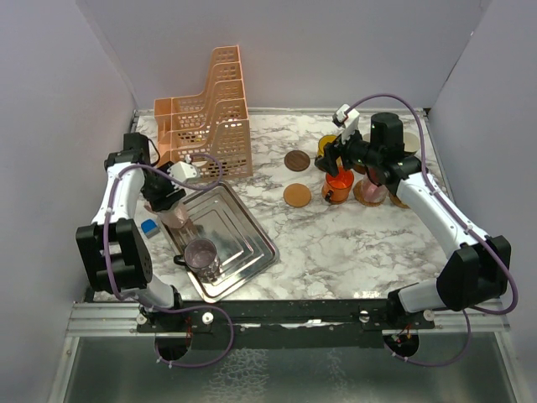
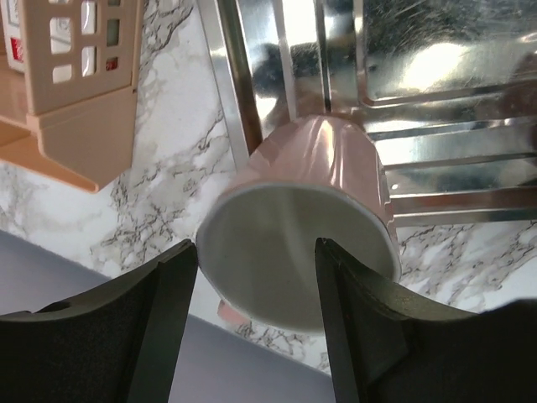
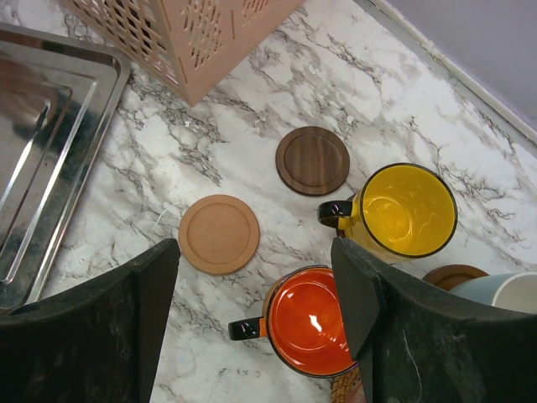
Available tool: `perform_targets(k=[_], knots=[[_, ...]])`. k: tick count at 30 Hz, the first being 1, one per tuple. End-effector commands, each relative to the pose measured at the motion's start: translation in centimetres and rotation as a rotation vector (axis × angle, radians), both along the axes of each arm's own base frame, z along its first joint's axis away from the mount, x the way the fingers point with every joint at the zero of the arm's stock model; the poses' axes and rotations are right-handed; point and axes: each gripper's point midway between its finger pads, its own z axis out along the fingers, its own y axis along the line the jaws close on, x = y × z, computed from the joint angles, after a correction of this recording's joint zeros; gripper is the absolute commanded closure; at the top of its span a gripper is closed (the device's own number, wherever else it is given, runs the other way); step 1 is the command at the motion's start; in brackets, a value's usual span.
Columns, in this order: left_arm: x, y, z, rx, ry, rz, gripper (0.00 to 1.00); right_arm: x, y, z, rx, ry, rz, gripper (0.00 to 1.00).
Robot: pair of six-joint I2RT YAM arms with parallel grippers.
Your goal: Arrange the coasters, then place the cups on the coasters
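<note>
A pink cup [image 2: 319, 159] with a white inside stands at the left edge of the silver tray [image 1: 252, 243]. My left gripper [image 2: 256, 248] hangs just over its mouth, open. One fingertip sits by the rim's left edge and the other over the opening. A grey-purple cup [image 1: 203, 256] stands nearer on the tray. My right gripper [image 3: 256, 248] is open above the orange cup [image 3: 315, 323], which rests on the marble. A yellow cup [image 3: 407, 210] stands beside it. A dark coaster [image 3: 312, 159] and a tan coaster [image 3: 219, 233] lie bare on the marble.
A peach slotted rack [image 1: 210, 126] stands at the back left, close to the tray's far corner. A light blue cup [image 3: 512, 292] and more cups crowd the right side under the right arm. A small blue object [image 1: 149, 227] lies left of the tray.
</note>
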Motion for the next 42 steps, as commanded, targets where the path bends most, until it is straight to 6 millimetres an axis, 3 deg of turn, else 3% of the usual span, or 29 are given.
perform_targets(k=[1, 6, 14, 33, 37, 42], knots=[[0.3, -2.6, -0.8, -0.083, 0.035, -0.078, 0.39, -0.1, 0.1, 0.5, 0.018, -0.001, 0.012, 0.26], [0.8, -3.4, -1.1, -0.072, 0.041, -0.128, 0.38, 0.0, 0.0, 0.2, 0.011, -0.003, 0.001, 0.26], [-0.3, -3.0, -1.8, 0.004, 0.048, -0.216, 0.38, 0.3, 0.0, -0.3, 0.005, 0.006, -0.001, 0.26], [-1.9, -2.6, 0.7, 0.038, 0.08, -0.231, 0.86, 0.5, 0.1, -1.0, 0.002, 0.025, 0.001, 0.26], [-2.0, -3.0, 1.7, 0.018, 0.083, -0.217, 0.93, 0.4, 0.0, -0.8, 0.002, 0.02, 0.0, 0.26], [-1.0, -4.3, 5.0, -0.022, 0.0, -0.201, 1.0, 0.5, 0.0, -0.7, 0.004, 0.016, -0.006, 0.26]])
